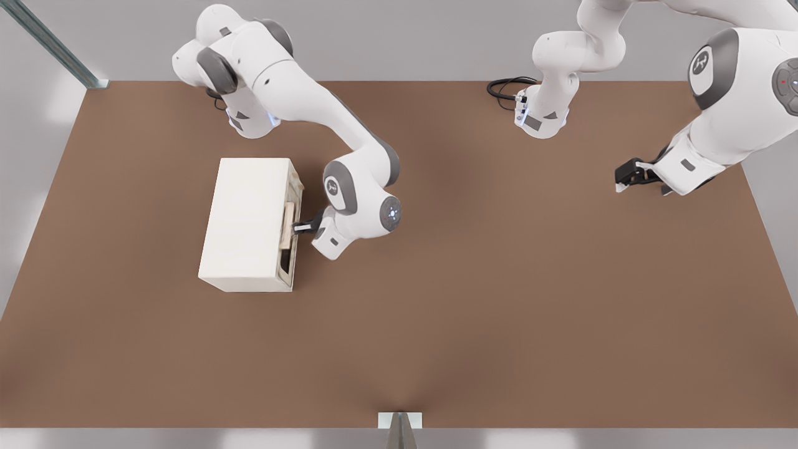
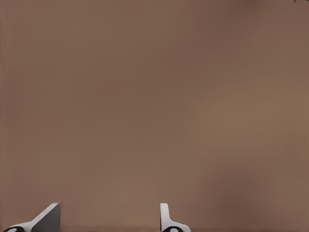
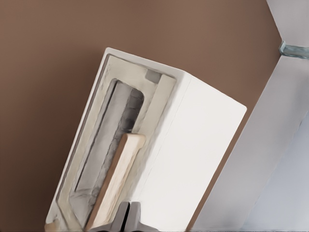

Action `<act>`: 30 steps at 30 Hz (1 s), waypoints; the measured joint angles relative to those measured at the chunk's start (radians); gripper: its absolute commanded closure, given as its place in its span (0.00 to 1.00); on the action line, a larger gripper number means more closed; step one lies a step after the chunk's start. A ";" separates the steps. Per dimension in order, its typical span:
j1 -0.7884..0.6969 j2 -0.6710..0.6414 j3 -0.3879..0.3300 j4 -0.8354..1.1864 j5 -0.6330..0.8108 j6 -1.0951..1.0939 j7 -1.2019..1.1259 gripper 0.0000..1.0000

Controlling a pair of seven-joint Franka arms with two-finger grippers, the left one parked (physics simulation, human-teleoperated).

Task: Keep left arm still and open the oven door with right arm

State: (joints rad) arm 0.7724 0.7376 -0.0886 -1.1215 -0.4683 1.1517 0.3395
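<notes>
Oven door [image 1: 290,227] faces counter [image 1: 499,312] centre, oven near counter's far-left corner. Right arm's pincer [image 1: 302,227] at bar handle [image 3: 116,181], fingers pressed together, apparently not gripping it; door still shut, likely to hook and pull.

Flat brown matte worktop [image 1: 499,312]; pale grey floor [image 1: 37,125] around it; grey metal rail [image 1: 53,43] at far corner.

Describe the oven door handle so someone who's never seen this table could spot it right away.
On the brown table stands one cream-white box oven, toward the front view's left. Its tan oven door faces the working arm, whose hand sits right at it, fingers together. The handle is the pale wooden bar standing out from that panel beside the dark window, the only raised strip on the oven.
</notes>
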 measured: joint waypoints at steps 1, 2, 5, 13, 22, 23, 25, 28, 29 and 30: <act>0.006 0.006 0.000 -0.024 -0.009 -0.018 0.026 0.79; 0.009 0.007 0.000 -0.050 -0.016 -0.033 0.051 0.79; 0.009 0.002 -0.006 -0.106 -0.036 -0.062 0.118 0.79; 0.011 0.016 -0.017 -0.163 -0.053 -0.058 0.259 0.79; 0.025 0.047 -0.017 -0.184 -0.059 -0.031 0.358 0.79; 0.026 0.047 -0.017 -0.186 -0.059 -0.029 0.367 0.79; 0.027 0.048 -0.017 -0.187 -0.059 -0.027 0.382 0.79; 0.031 0.048 -0.017 -0.176 -0.059 -0.019 0.402 0.79; 0.035 0.048 -0.016 -0.167 -0.059 -0.014 0.408 0.79; 0.038 0.048 -0.014 -0.159 -0.057 -0.007 0.413 0.79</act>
State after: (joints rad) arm 0.8108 0.7854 -0.1030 -1.2803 -0.5252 1.1447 0.7530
